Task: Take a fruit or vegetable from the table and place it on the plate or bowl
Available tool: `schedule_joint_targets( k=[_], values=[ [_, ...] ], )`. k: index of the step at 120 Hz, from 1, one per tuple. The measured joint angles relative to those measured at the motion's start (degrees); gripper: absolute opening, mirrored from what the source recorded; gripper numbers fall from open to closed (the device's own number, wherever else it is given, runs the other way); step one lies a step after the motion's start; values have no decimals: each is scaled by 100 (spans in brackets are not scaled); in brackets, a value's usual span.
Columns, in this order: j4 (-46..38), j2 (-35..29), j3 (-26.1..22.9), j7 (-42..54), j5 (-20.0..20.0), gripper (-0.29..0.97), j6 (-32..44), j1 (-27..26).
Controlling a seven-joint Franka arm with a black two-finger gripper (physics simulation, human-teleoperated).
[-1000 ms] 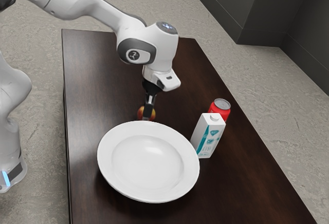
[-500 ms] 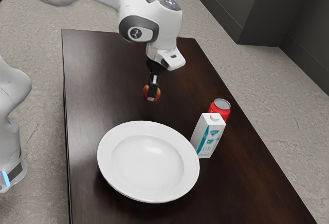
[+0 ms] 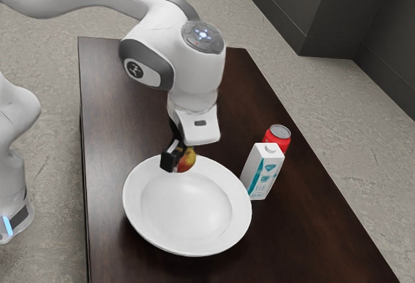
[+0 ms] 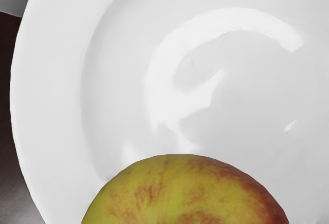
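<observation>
Our gripper [image 3: 177,161] is clamped on the apple [image 3: 189,159], holding it just above the plate [image 3: 139,221] near its twelve o'clock rim, high enough to clear the edge before lowering

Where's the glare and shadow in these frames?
Wrist view: curved bright glare in the plate basin, soft grey shadow between it and the apple. Exterior view: faint sheen on the dark table, plate evenly lit.

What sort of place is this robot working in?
Likely a plain simulated indoor room: a dark brown wooden table on a speckled grey floor, with dark grey block-like cabinets at the back.
</observation>
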Motion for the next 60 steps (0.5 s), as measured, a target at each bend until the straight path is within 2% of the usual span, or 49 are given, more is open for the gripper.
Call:
schedule_joint_targets(
  k=[16,35,56,60],
  values=[
    [-45,12,-166,-153,-30,22,41,6],
    [-210,43,-178,-375,-34,23,565,-9],
    [-496,82,-176,-607,-207,23,883,-88],
    [-517,104,-168,-638,-231,32,912,-87]
  ],
)
